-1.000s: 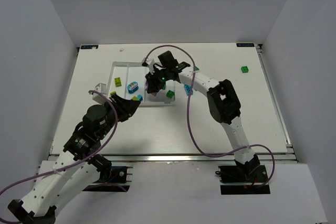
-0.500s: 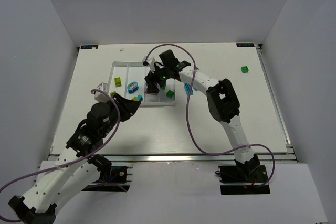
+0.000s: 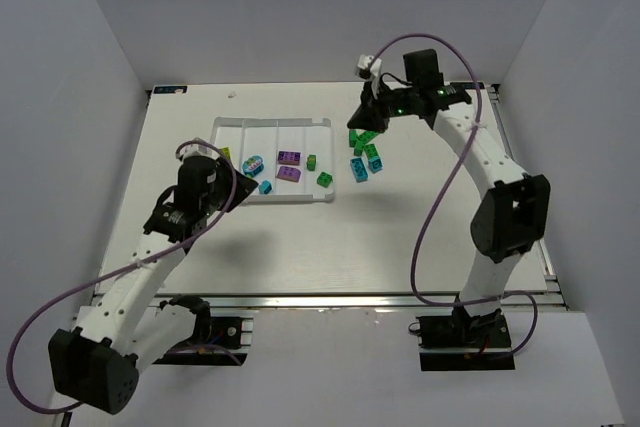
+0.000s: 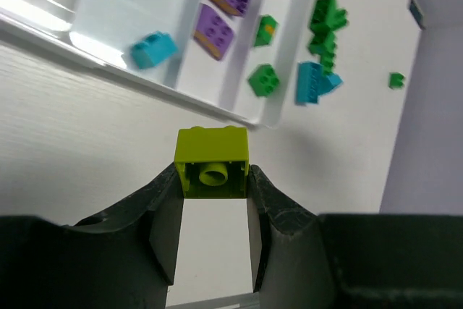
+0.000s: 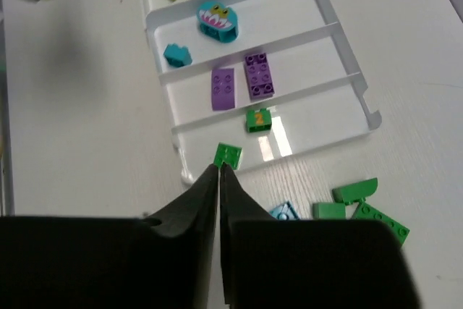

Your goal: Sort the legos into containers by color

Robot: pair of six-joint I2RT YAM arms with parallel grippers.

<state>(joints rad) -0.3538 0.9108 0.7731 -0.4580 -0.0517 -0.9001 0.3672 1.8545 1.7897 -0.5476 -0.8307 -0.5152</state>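
Right gripper (image 5: pixel 218 169) has left the tray (image 5: pixel 311 56), jaws together, apparently empty; left gripper (image 4: pixel 213 179) clamps a yellow-green brick (image 4: pixel 211 151) for sorting.

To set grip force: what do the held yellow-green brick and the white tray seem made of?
The yellow-green brick looks like hard moulded plastic, smooth with a mild sheen: crisp edges, round moulded tube. The white tray is probably thin glossy plastic: bright glare on its floor and raised ridges.
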